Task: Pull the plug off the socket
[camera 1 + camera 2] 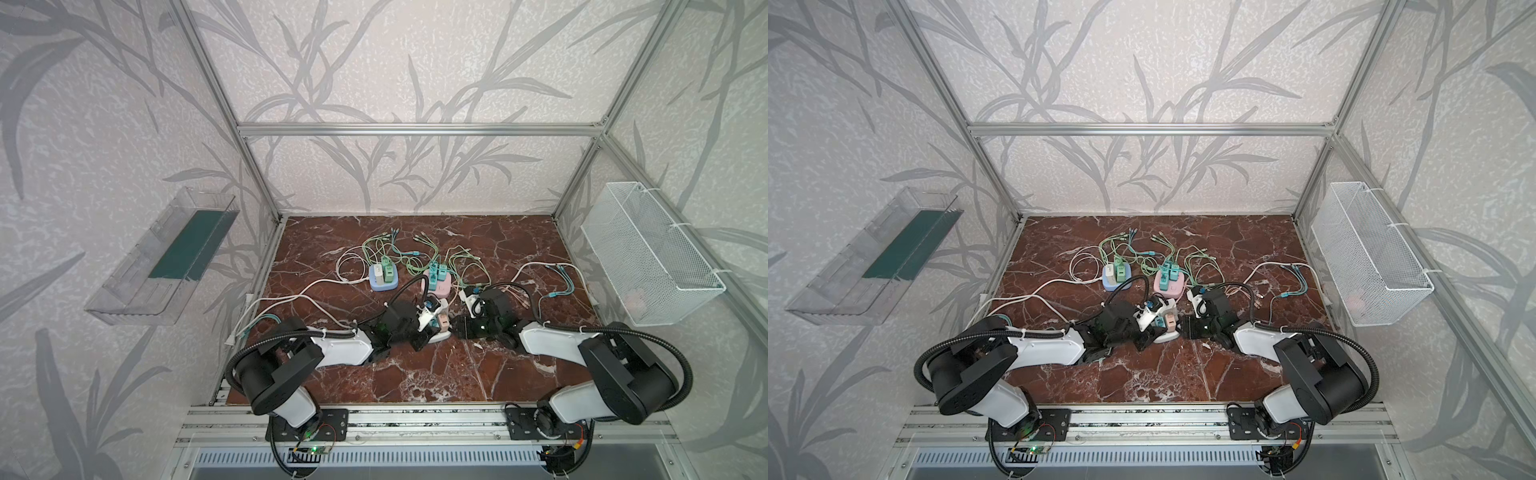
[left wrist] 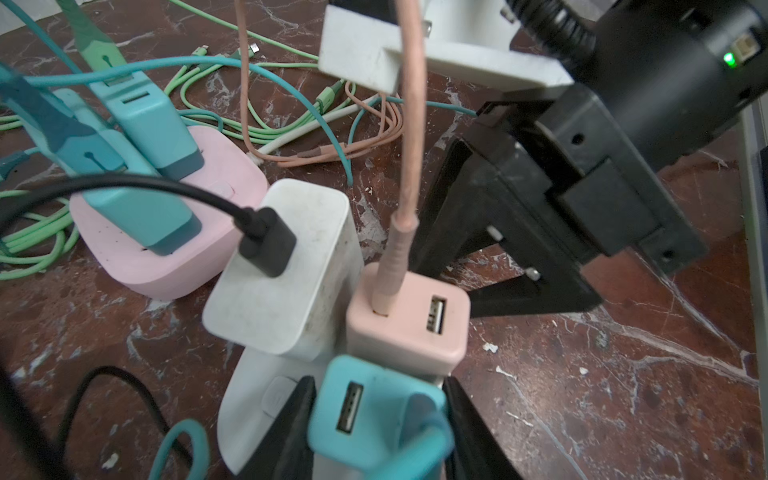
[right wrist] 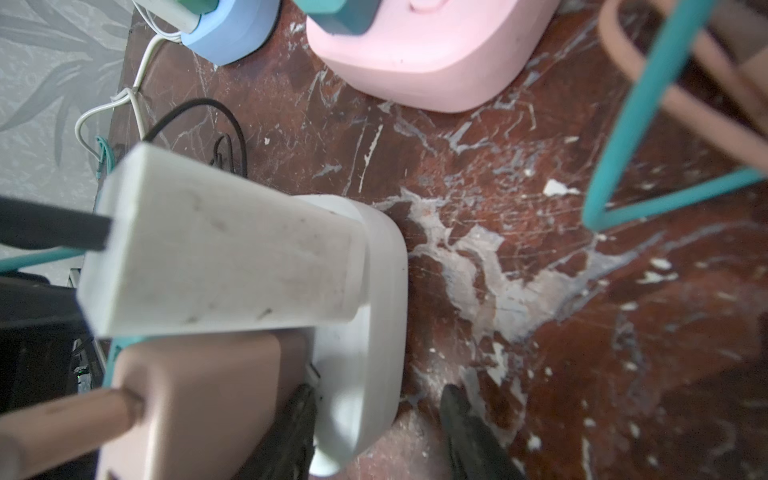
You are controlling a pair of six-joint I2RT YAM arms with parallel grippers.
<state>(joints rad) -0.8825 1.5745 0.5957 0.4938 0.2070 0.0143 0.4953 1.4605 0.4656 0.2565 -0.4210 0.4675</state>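
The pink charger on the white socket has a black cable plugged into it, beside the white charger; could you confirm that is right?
Not quite: the pink charger takes a pink cable, not a black one; the black cable goes into the white charger beside it. Both stand on the white socket, as the left wrist view shows.

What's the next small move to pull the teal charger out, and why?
Probably close the right gripper on the rounded white socket base: its jaws straddle the rim with a gap on one side, while the left gripper clamps the teal USB charger; unbraced, the base would likely lift.
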